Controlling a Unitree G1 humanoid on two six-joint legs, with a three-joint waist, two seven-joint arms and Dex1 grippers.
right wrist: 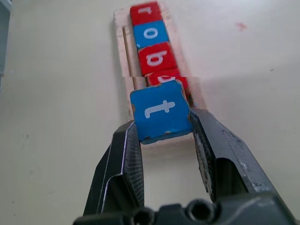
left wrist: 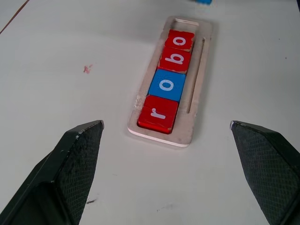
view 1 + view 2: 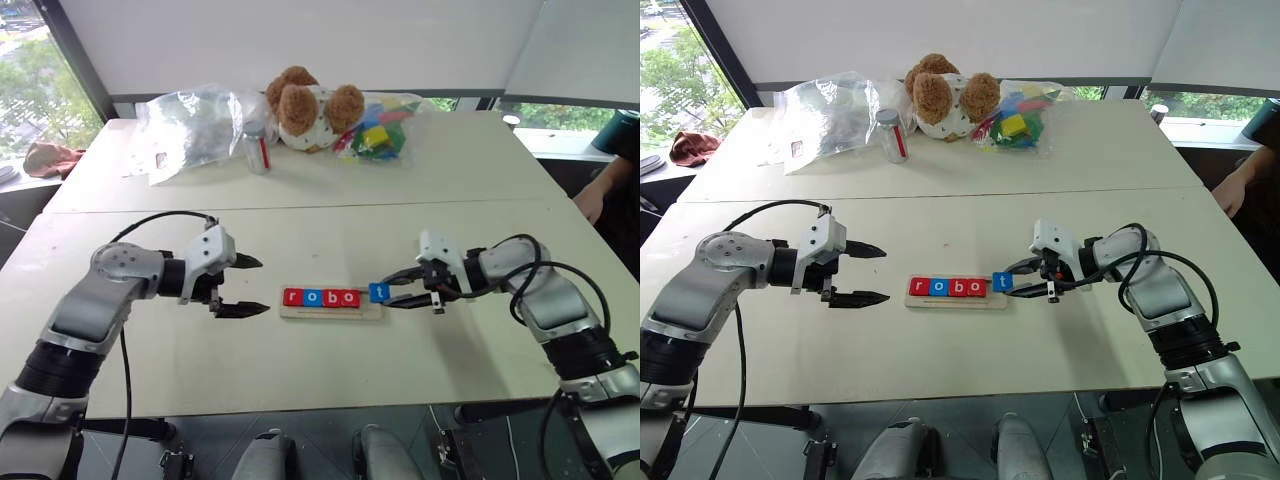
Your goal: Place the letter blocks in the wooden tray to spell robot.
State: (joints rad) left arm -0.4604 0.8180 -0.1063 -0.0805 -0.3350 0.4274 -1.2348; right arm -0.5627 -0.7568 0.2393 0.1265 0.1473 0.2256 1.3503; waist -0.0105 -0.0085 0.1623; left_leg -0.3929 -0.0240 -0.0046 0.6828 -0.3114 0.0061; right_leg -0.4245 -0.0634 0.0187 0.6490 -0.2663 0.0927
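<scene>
The wooden tray (image 3: 330,314) lies at the table's middle front. In its groove sit four letter blocks: a red r (image 3: 292,297), a blue o (image 3: 310,297), a red b (image 3: 329,297) and a red o (image 3: 348,297). The slot at the tray's right end holds no tile. My right gripper (image 3: 388,294) is shut on the blue t block (image 1: 159,110), which hangs tilted just over that right end. Left of the tray, my left gripper (image 3: 264,287) stands wide open and holds nothing, its fingers pointing at the tray's r end.
At the back of the table are a teddy bear (image 3: 305,105), a clear plastic bag (image 3: 190,125), a small can (image 3: 258,150) and a bag of multicoloured toy blocks (image 3: 380,128). A person's hand (image 3: 592,202) rests at the far right edge.
</scene>
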